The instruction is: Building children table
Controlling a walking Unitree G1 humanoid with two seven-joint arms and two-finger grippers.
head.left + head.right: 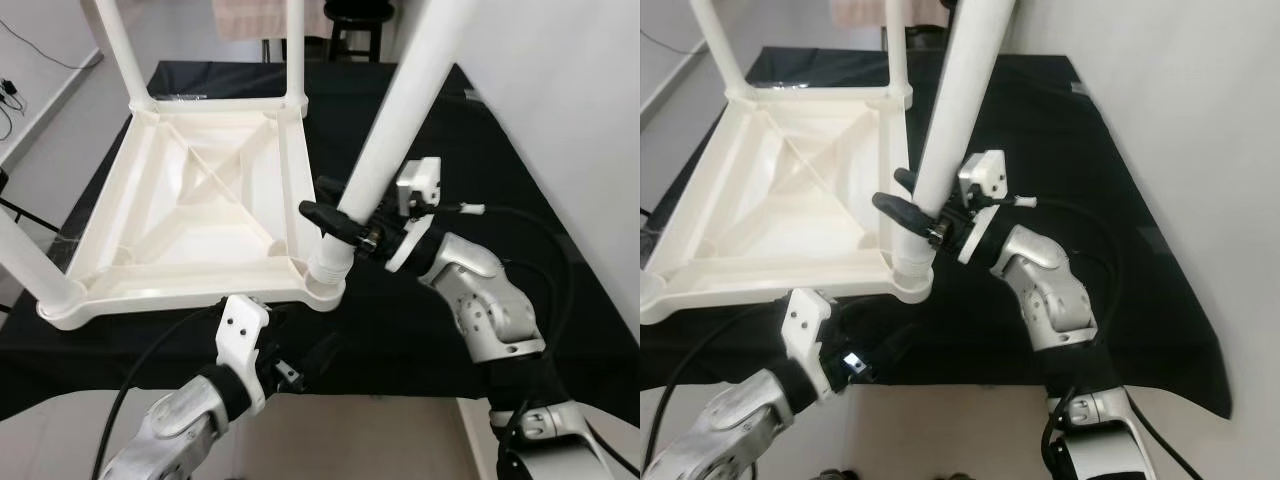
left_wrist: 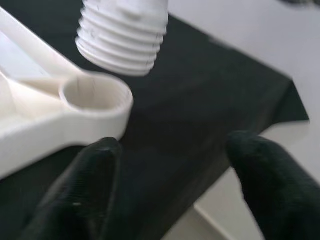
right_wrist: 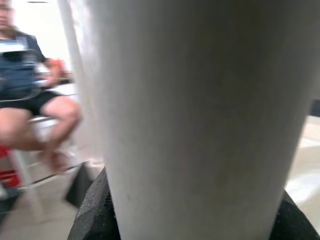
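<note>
Threaded leg end hung just above its corner socket, leaning.

The right gripper (image 1: 338,222) was clamped around the white leg (image 1: 400,110), which leaned away from upright over the socket (image 2: 95,95) of the upturned tabletop (image 1: 200,190); the left gripper (image 2: 170,170), fingers spread and empty, waited just beneath that corner.

arms: two, silver metal with rounded, bulbous joint housings
wrist blocks: white plastic, angular, with small dark screw holes
cuffs: black bands behind each wrist block
cables: black, looping from the wrists along both arms
left hand (image 2: 170,185): two long matte-black fingers (image 2: 85,185), softly textured
right hand (image 1: 335,222): black fingers, same make
</note>
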